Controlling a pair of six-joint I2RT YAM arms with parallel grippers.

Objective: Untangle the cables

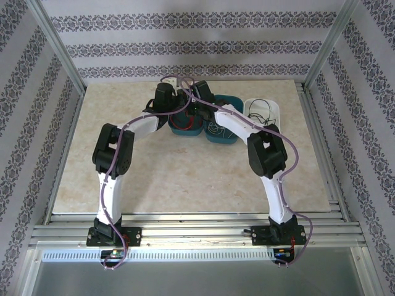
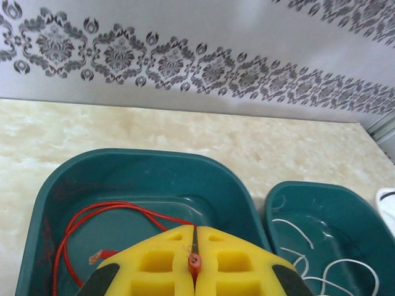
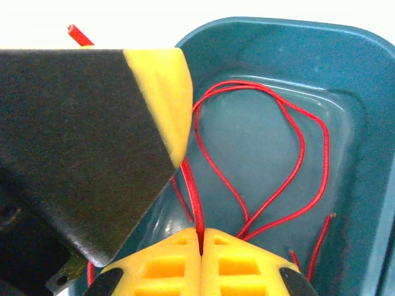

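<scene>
A red cable [image 2: 92, 213] lies in loops inside the left teal bin [image 2: 148, 169]. My left gripper [image 2: 195, 230] is shut on one end of it, and the cut tip [image 2: 194, 264] pokes out between the yellow fingers. Above the same bin [image 3: 364, 92], my right gripper [image 3: 201, 233] is shut on a strand of the red cable [image 3: 296, 160]. The left gripper's black and yellow finger [image 3: 92, 123] sits close on its left. White cables [image 2: 321, 271] lie in the second teal bin [image 2: 345, 203]. A black cable [image 1: 262, 111] lies in the white tray [image 1: 276, 111].
Both arms [image 1: 142, 126] [image 1: 237, 123] meet over the two teal bins [image 1: 185, 128] at the back middle of the beige tabletop [image 1: 185, 179]. The patterned back wall [image 2: 185, 68] stands close behind the bins. Aluminium frame rails [image 1: 185, 231] run along the near edge.
</scene>
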